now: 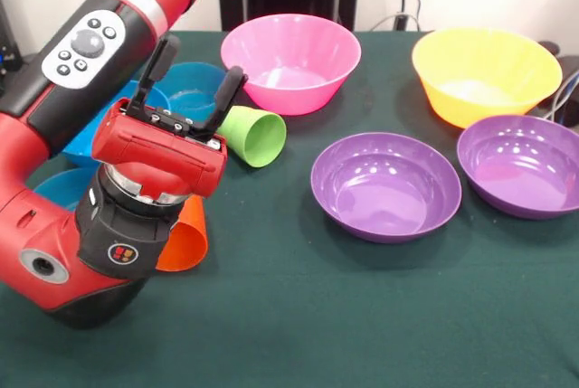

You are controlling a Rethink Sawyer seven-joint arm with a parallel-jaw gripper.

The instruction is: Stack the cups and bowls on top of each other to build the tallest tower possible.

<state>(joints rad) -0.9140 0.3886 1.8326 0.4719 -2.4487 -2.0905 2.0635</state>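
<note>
no readable text, labels, or numbers

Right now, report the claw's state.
Claw: open, holding nothing; its fingers stand spread apart just left of the green cup.

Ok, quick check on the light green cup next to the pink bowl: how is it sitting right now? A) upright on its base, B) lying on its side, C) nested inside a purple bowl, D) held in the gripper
B: the light green cup lies tipped over on the table, its open mouth facing the camera, just in front of the pink bowl and beside the open gripper, not in it.
</note>
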